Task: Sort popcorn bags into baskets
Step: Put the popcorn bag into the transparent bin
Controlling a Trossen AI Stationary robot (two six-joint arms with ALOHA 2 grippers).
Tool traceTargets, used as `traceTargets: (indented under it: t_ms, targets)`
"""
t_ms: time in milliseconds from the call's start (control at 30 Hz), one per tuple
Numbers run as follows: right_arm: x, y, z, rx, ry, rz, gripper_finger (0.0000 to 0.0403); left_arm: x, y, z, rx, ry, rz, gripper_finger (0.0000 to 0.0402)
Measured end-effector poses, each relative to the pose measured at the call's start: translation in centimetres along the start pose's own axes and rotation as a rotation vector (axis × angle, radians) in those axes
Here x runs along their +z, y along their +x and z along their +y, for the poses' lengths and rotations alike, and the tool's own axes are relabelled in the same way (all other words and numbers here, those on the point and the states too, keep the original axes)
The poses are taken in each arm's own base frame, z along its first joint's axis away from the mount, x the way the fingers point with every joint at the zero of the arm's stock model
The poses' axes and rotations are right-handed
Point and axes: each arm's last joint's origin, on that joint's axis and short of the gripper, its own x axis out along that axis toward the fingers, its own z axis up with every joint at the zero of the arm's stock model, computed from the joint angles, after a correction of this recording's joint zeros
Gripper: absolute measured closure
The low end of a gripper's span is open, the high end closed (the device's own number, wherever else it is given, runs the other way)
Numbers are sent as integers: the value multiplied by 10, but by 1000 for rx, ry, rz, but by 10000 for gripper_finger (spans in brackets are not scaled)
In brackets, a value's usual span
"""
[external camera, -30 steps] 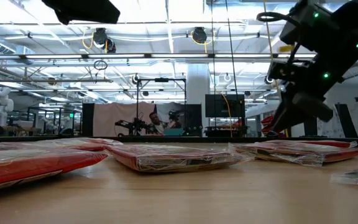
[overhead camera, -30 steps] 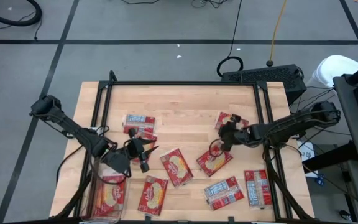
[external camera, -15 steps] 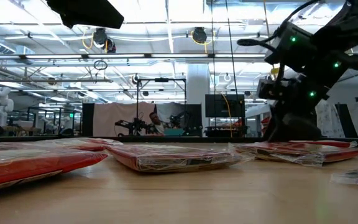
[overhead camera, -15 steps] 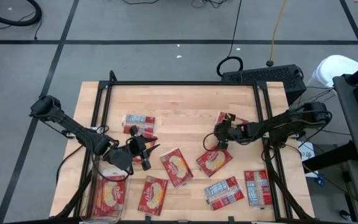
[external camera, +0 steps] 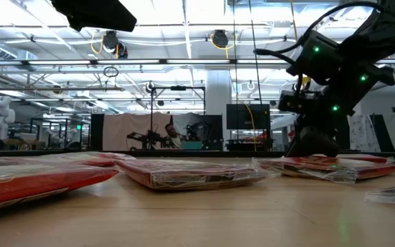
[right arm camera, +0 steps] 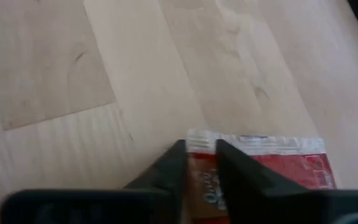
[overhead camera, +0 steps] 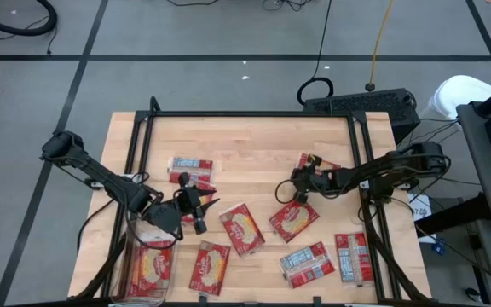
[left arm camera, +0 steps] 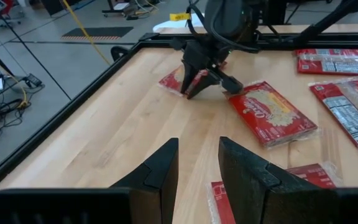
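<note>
We judge the flat red plastic popcorn packet (right arm camera: 263, 165) light, floppy and slippery, best pinched at its crimped edge, where our right gripper (right arm camera: 199, 163) stands nearly closed on its corner.

right hand (overhead camera: 297, 184) lowered, left hand (overhead camera: 196, 205) hovering

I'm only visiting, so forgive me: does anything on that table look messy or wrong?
The popcorn bags lie scattered at all angles across the table, some face up, some label up. One is in the clear bin at the left front corner. Nothing looks torn or spilled.
</note>
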Motion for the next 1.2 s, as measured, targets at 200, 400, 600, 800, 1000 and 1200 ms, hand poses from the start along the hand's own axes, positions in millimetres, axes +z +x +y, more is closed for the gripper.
traceTargets:
  t_ms: [200,400,600,800,1000,1200]
  targets:
    - [7,-1,6,77,40,-80,392,-2,3,-1,9,9,11,284]
    - [22,-14,24,214,41,-227,401,-9,17,-2,46,18,38,284]
    - [37,-37,52,477,-60,-407,402,-16,36,-4,72,31,60,284]
    - [42,-57,71,640,-109,-537,403,-17,58,-17,-56,105,20,283]
    - [39,-63,78,678,-120,-546,403,-29,81,-37,-213,151,-30,273]
    - [39,-63,78,681,-105,-541,403,-49,102,-52,-246,160,-68,192]
